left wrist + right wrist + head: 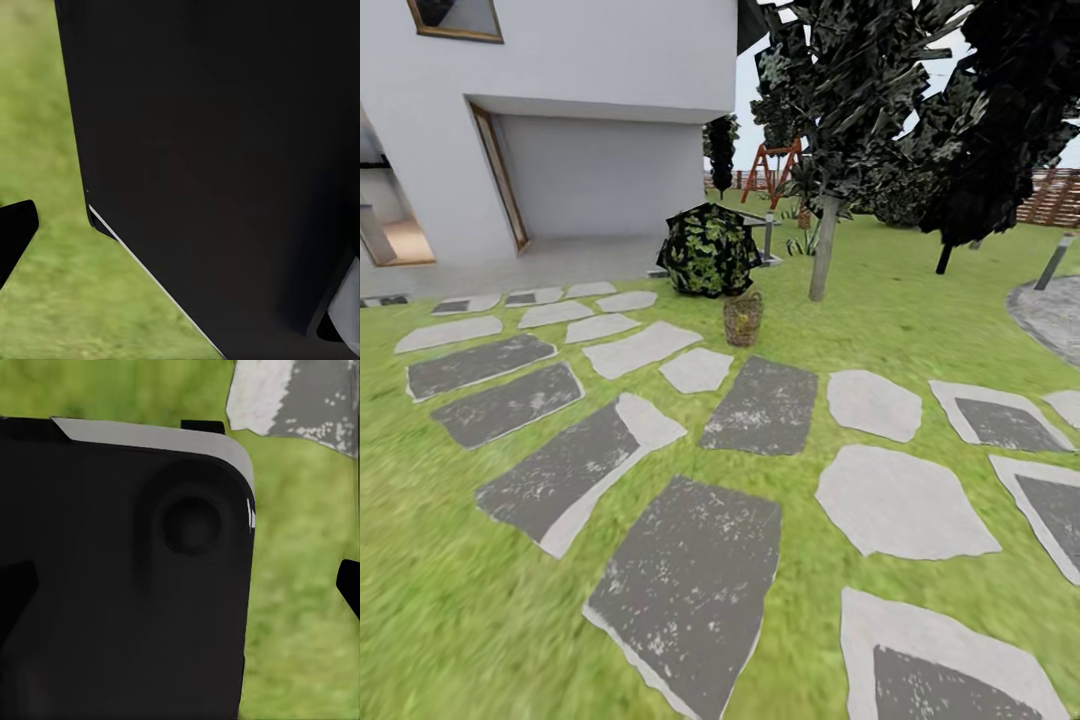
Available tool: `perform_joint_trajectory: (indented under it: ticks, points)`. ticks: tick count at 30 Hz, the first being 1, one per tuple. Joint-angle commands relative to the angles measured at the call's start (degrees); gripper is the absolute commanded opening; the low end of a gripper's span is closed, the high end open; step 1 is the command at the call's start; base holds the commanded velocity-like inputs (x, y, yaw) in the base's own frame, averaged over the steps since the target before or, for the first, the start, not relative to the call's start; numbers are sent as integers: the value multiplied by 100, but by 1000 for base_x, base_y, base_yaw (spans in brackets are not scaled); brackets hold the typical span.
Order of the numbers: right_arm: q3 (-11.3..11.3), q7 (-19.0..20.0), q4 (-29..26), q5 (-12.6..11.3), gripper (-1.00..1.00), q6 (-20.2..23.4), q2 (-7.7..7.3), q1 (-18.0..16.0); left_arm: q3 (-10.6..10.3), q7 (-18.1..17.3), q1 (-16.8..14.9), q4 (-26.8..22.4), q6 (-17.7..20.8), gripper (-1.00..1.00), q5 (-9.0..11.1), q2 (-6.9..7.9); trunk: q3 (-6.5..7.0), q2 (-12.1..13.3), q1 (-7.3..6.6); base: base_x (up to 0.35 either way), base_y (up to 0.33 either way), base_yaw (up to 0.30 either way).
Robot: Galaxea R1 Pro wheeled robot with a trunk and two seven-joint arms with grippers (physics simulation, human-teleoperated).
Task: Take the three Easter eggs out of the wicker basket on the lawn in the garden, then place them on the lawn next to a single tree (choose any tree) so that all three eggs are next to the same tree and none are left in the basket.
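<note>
At ten o'clock we see the house (560, 120); at twelve, past grey slabs (765, 405), the brown open-weave basket (742, 319) stands on the lawn (440, 600), bush (708, 250) behind, pale-trunked tree (824, 245) at one o'clock. End effector openings: we cannot tell.

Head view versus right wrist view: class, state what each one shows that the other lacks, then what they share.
Head view alone: the wicker basket standing on the lawn, a round bush behind it, the tree with a pale trunk to its right, and a white house. Right wrist view alone: a black robot body panel up close. Shared: green grass and grey stone paving slabs.
</note>
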Motion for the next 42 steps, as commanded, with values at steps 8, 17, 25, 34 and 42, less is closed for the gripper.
perform_joint_trajectory:
  ticks: [8,17,25,34,42]
  points:
    - [6,2,7,11,100,-19,-1,-6,3,-7,3,-10,1,100,4,0,-4,-2,3,326,0,-160]
    - [7,2,14,11,100,-11,-1,-5,3,-7,3,-10,1,100,4,0,-4,-2,3,326,0,-3]
    - [7,2,7,12,100,-11,-1,-3,3,-7,3,-10,1,100,4,0,-4,-2,3,327,0,0]
    - [6,2,7,11,100,-19,-1,-4,3,-7,3,-10,1,100,4,0,-4,-2,3,327,0,0]
    - [6,2,7,11,100,-19,-1,-5,3,-7,3,-10,1,100,4,0,-4,-2,3,330,0,0]
